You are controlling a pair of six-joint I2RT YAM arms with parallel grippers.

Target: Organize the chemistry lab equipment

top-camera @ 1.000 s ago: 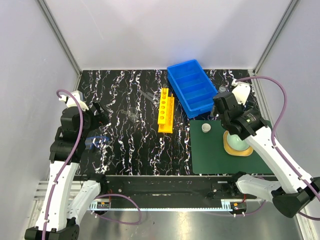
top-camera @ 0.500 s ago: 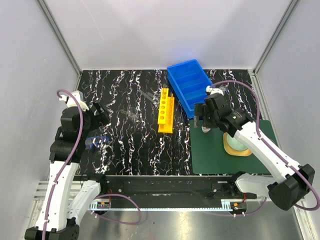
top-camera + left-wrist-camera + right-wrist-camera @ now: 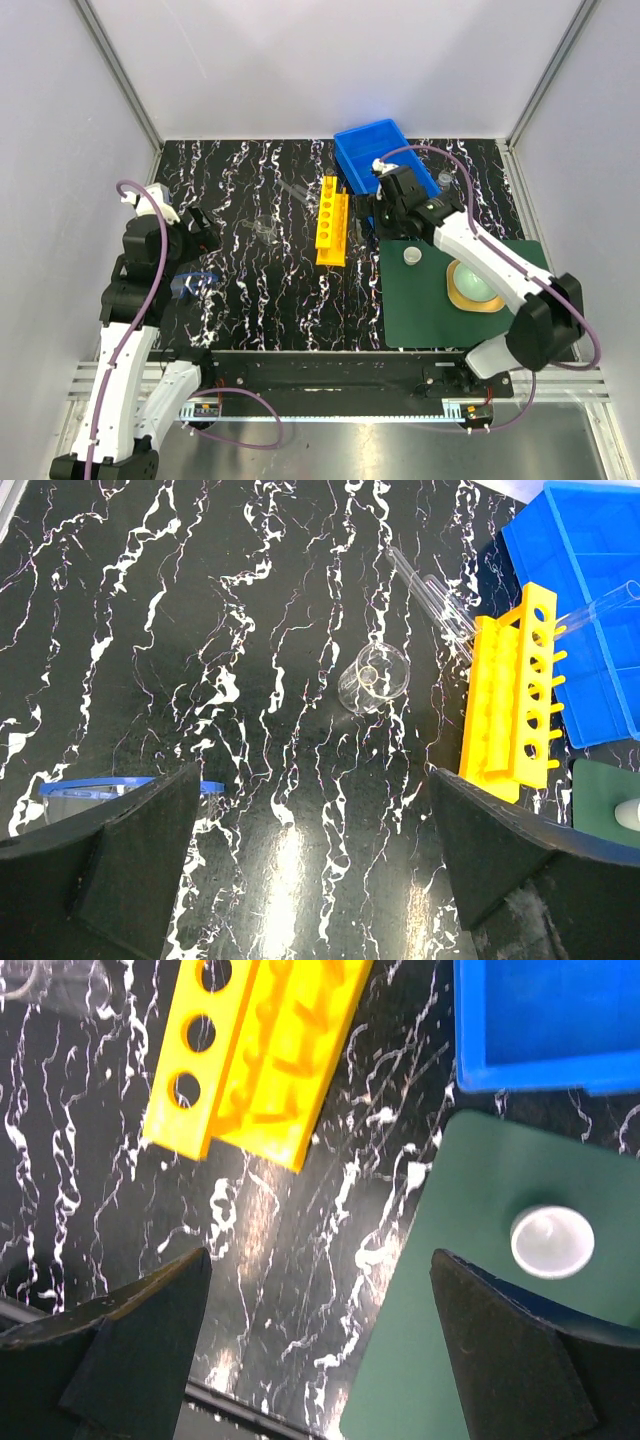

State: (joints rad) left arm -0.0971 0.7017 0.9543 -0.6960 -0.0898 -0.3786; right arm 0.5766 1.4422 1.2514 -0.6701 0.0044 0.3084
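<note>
Jaws spread wide and empty, my right gripper (image 3: 320, 1257) hangs over the table (image 3: 300, 1210) between the yellow rack (image 3: 262, 1050) and the small white round piece (image 3: 551, 1241) on the dark green mat (image 3: 450, 1360); a careless drop could clip and skid the rack, bright plastic with a row of round holes.

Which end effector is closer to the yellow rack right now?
Right. The right end effector sits open just right of the near end of the yellow rack. The left end effector, also open, is well off toward the left side of the table.
</note>
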